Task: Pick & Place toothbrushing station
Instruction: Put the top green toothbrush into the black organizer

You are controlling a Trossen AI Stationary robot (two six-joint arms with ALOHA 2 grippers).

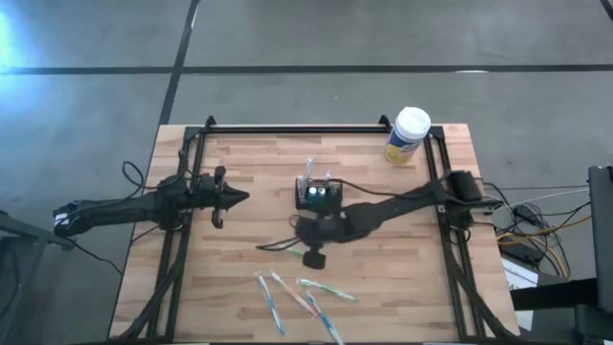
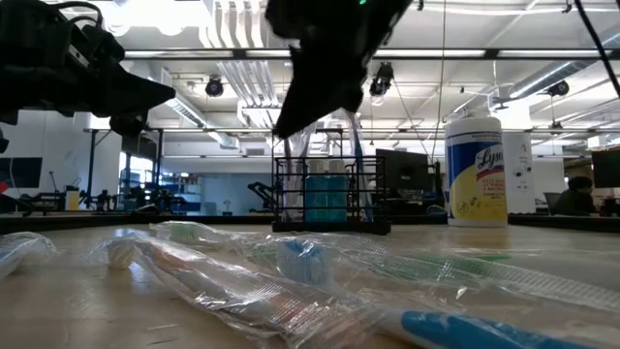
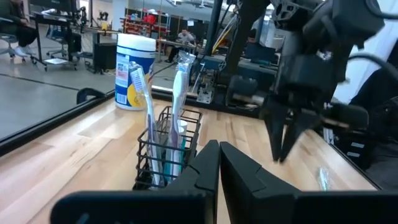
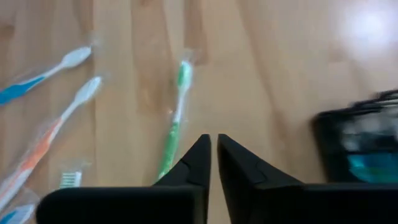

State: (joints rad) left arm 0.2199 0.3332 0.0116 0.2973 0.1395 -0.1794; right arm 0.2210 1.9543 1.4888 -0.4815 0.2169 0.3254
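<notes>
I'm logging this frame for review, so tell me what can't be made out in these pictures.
- High view: what fills the black mesh holder is too small to tell; the right arm crosses beside it.
- Low view: the wrapped toothbrushes in the foreground are blurred.
- Right wrist view: the holder is blurred and cut off by the edge.
- Left wrist view: the canister label is partly hidden behind toothbrushes standing in the holder.

You have a black wire-mesh toothbrushing station (image 1: 317, 195), a white-lidded canister (image 1: 407, 135) with a yellow label, a pale wood-plank table (image 1: 249, 163), and green (image 4: 173, 121), orange (image 4: 43, 142) and blue (image 4: 37, 76) toothbrushes.
</notes>
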